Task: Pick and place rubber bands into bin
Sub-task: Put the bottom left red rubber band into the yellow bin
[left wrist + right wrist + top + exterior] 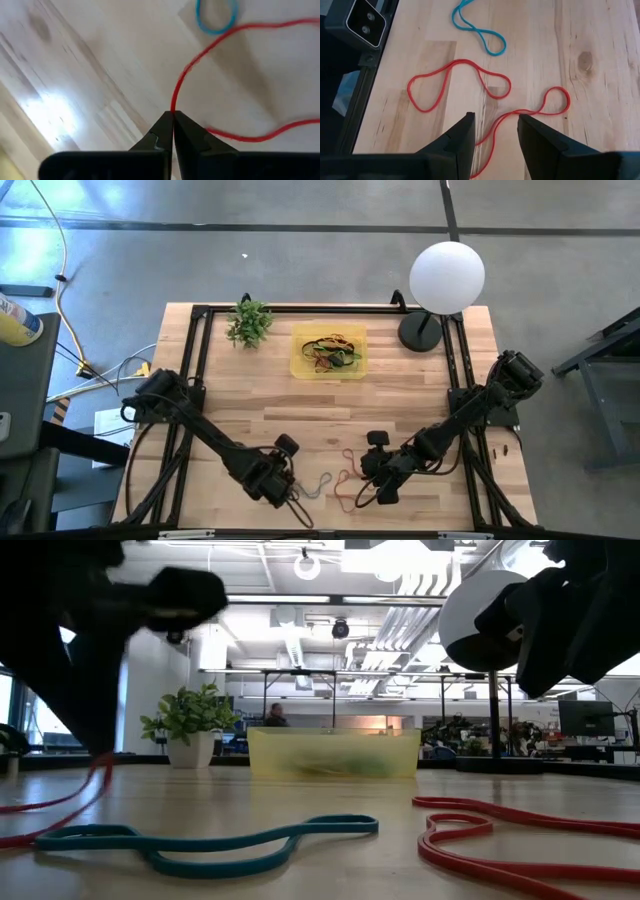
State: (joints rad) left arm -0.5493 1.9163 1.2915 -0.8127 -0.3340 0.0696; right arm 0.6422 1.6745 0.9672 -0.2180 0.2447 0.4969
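Left wrist view shows the left gripper with its two fingers pressed tight together on a thin red band. That band runs away from the tips and curves across the wood. A small blue band lies a bit past it, flat on the table.

Right wrist view shows the right gripper with its fingers apart and nothing between them but air. A long red band on the wood snakes between the two tips, under them. Just past it lies a second red band in a wavy loop. Further on is the blue band, bent like a figure eight.

From above, both grippers sit low near the front edge of the table. The left gripper is on the left of the loose bands and the right gripper is on their right. The blue band and a red band lie between them.

The bin is well away, near the back of the table in the middle. It is yellow and has a pile of bands in it already. A small plant stands just left of it. A lamp with a round white ball stands to its right.

From table height, the blue band lies in front, a red band to its right, and the bin stands far behind
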